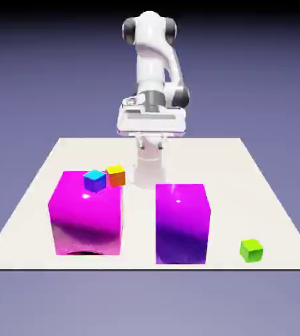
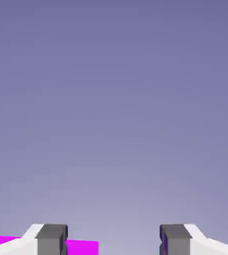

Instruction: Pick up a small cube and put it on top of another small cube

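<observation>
Hand view: gripper (image 2: 114, 239) jaws apart, nothing between them, aimed at backdrop. Approach step not begun. Next: descend over green cube (image 1: 251, 250), then carry to orange cube (image 1: 116, 174).

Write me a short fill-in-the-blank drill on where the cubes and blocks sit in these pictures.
1. The green cube sits at the exterior view's ____ side.
2. The orange cube touches the ____ cube.
3. The block nearest the green cube is the ____ one.
4. The gripper holds ____.

Missing words: right; blue; purple; nothing
</observation>
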Action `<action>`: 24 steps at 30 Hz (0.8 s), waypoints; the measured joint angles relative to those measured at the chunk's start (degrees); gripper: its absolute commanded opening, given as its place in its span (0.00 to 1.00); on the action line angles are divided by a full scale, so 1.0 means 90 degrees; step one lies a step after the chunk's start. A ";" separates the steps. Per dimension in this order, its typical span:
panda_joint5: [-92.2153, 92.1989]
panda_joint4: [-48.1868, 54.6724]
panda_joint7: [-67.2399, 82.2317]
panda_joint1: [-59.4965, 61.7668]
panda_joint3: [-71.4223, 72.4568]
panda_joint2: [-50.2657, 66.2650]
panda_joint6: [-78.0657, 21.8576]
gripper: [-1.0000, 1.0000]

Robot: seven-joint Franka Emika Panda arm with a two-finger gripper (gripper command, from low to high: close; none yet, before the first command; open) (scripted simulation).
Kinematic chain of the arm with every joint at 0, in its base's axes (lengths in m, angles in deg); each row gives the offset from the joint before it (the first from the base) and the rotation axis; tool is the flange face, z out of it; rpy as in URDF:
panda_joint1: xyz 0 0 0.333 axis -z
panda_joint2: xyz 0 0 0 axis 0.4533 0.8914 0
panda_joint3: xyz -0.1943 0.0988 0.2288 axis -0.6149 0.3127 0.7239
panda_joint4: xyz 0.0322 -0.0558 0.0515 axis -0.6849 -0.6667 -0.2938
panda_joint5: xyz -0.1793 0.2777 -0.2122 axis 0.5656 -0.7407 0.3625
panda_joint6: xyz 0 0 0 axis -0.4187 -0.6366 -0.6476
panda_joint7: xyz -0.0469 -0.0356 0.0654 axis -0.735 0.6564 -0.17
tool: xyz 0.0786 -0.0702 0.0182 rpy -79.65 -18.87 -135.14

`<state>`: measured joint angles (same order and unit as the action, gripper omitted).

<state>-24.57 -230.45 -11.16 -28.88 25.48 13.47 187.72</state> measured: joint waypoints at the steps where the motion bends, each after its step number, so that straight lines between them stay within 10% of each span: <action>1: 0.0099 0.0191 0.0142 -0.0114 0.0025 0.0231 -0.0166 0.50; 24: 0.2376 0.4580 0.3409 -0.2731 0.0598 0.5537 -0.3981 0.50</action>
<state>-3.18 -189.22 19.52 -53.45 30.86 63.30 151.90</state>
